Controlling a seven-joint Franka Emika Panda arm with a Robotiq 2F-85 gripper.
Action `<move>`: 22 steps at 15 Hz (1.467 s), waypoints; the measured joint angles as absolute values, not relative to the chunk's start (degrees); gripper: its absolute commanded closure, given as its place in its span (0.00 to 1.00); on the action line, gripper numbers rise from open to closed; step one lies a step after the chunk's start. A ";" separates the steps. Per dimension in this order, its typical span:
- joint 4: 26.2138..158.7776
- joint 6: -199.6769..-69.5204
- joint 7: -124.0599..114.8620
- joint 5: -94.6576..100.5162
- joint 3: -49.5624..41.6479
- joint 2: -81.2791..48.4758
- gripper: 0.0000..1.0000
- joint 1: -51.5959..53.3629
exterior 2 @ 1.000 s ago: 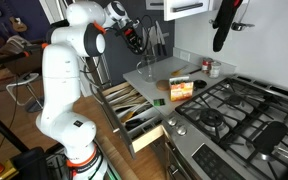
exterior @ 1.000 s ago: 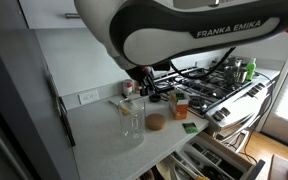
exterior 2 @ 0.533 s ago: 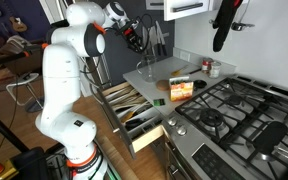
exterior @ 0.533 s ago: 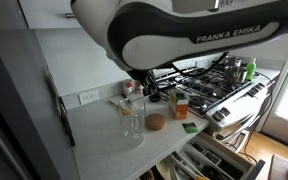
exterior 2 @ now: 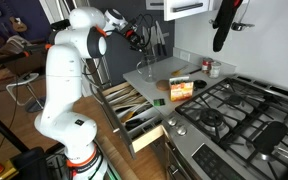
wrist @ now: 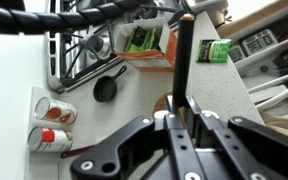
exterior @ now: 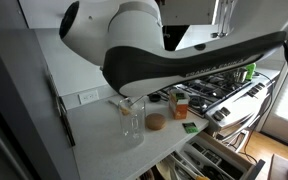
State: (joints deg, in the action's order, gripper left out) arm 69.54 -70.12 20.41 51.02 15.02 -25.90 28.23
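With the gripper (wrist: pixel 183 112) clamped on the black stick (wrist: pixel 182 55), I should move slowly and pass well clear of the glass (exterior: pixel 132 118).

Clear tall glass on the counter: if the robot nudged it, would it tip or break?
The clear tall glass stands upright, taller than wide, so a push near the rim would probably tip it. It looks thin-walled: likely light, perhaps fragile. Its smooth sides might slip in the hand, closed on a thin black rod.
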 measured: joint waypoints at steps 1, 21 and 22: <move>69.51 -70.68 22.14 52.56 15.02 -26.21 0.97 28.32; 69.33 -80.47 40.44 54.20 14.96 -31.67 0.97 26.31; 69.27 -80.47 40.42 53.76 14.91 -31.97 0.97 26.25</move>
